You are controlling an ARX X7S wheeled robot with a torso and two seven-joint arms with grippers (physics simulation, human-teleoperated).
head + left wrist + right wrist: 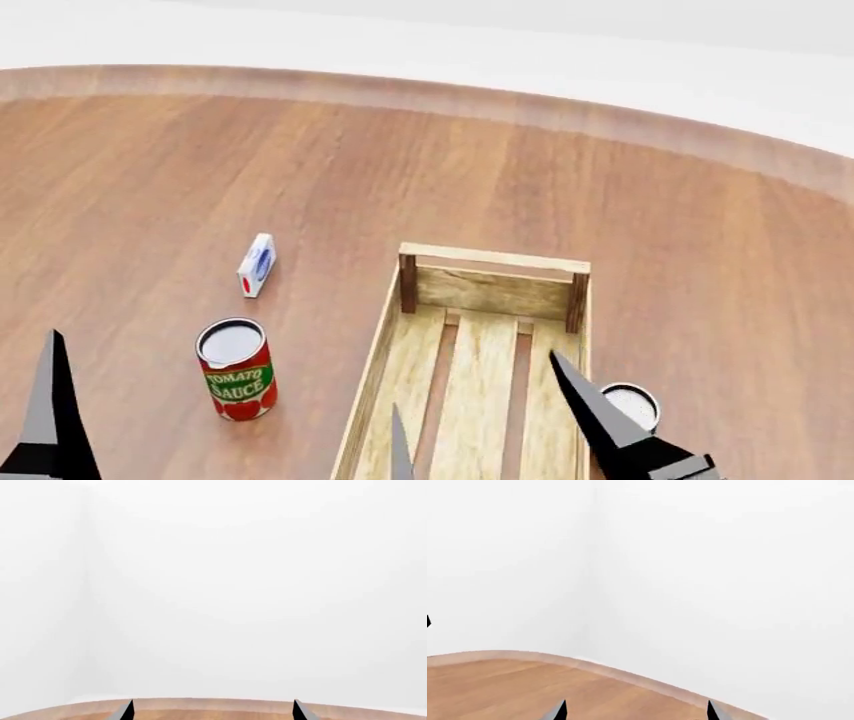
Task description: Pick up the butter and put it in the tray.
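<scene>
The tray (487, 330) is cut off by the head view's lower edge, beneath the right gripper (487, 425). A can (630, 403) just beside that gripper is half hidden behind its finger. Only fingertips (127, 710) are seen in the wrist views.

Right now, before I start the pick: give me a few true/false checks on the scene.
1. The tomato sauce can stands upright on the table. True.
2. The butter lies next to that can. False: no butter shows in any view.
3. The visible part of the tray holds nothing. True.
4. The white-blue carton sits inside the tray. False: it is on the table, apart from the tray, on the left arm's side.
5. The left gripper and right gripper are shut. False: the jaws of both stand apart, holding nothing.
</scene>
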